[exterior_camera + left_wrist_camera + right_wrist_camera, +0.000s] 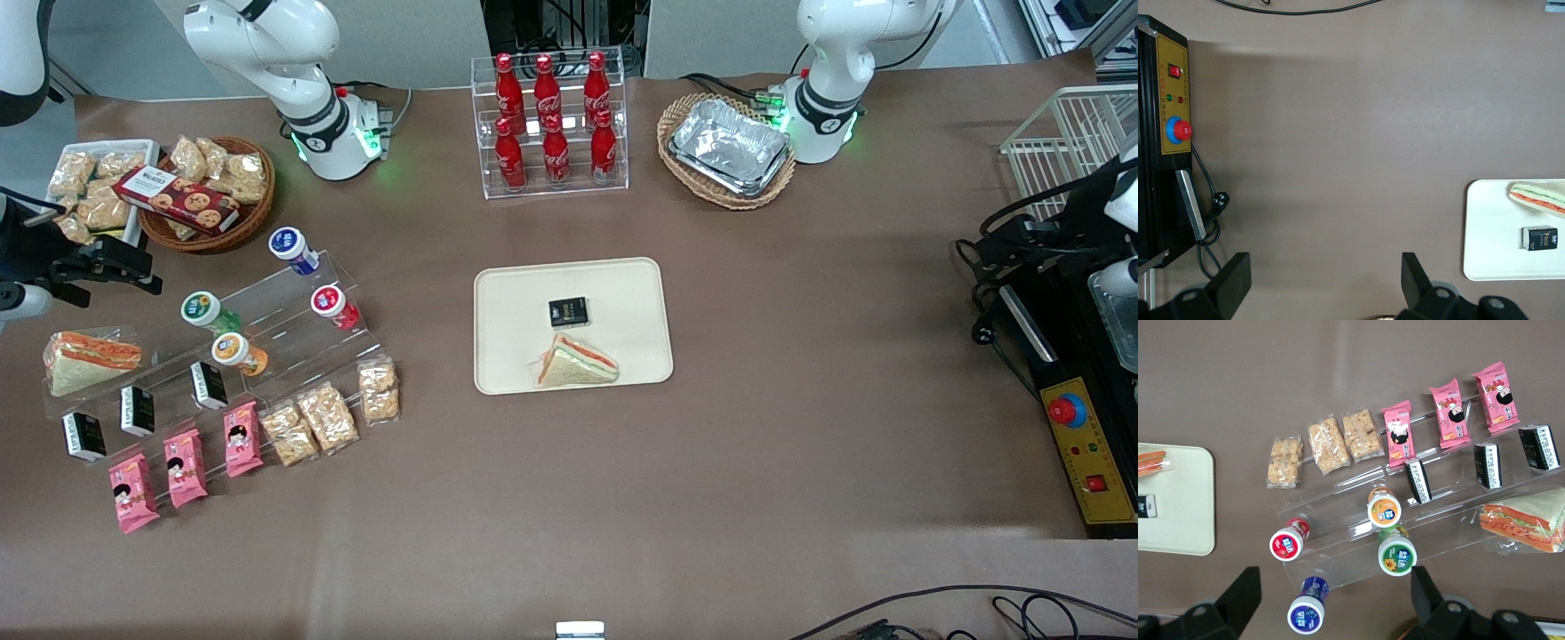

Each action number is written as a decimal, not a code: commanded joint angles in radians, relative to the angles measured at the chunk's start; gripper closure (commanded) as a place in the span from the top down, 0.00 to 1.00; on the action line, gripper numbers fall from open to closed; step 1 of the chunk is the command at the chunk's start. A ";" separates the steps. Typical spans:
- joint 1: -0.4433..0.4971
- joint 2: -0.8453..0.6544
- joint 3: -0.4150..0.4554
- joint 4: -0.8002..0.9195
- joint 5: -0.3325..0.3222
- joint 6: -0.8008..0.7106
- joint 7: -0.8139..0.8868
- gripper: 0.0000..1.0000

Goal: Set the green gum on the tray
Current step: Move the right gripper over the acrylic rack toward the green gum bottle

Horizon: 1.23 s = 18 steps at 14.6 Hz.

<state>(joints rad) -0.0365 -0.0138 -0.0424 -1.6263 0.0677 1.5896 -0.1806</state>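
Matt brown table cover [800,444], smooth matt cream tray [622,293], clear glossy acrylic display steps [1358,537]

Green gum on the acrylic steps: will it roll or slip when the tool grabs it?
The green gum is a small round bottle standing upright, so a nudge would likely tip it. Its smooth lid may slip. It probably feels light. The open tool hovers above it.

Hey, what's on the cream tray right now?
On the tray lie a small black packet and a wrapped sandwich. What's under them is hidden. The green gum sits on the clear stand; the gripper is open above it.
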 commanded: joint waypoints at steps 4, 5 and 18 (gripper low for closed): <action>0.020 -0.018 -0.005 0.014 0.009 -0.022 -0.007 1.00; 0.020 -0.017 -0.007 0.014 0.009 -0.022 -0.007 1.00; -0.063 -0.112 -0.036 -0.150 -0.062 -0.011 -0.217 1.00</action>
<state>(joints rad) -0.0893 -0.0341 -0.0795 -1.6633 0.0149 1.5566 -0.3764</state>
